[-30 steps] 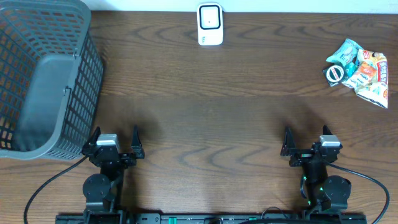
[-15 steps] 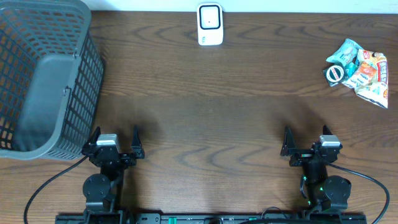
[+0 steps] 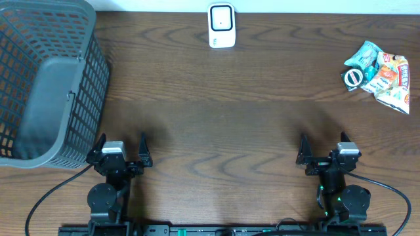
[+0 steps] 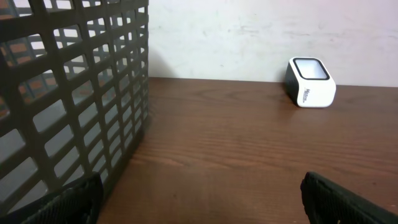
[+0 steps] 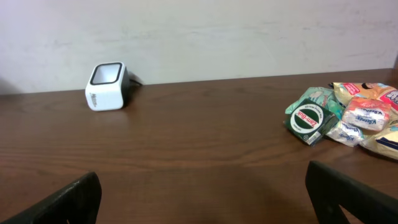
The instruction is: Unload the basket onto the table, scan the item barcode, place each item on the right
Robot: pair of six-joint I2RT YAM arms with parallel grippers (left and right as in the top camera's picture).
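- The crinkly foil snack packets (image 3: 388, 77) and a small green round-labelled pack (image 3: 354, 77) are piled at the far right of the dark wooden table (image 3: 216, 98), well apart from the white box-shaped scanner (image 3: 222, 26).
- They are judged light, soft and slippery; a pinch across a sealed edge is advised.
- The left hand (image 3: 122, 140) and right hand (image 3: 323, 141) are spread apart, empty.

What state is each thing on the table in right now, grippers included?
basket: upright, nothing seen inside
scanner: standing upright, untouched
snack packets: heaped together, untouched
left gripper: open, empty
right gripper: open, empty
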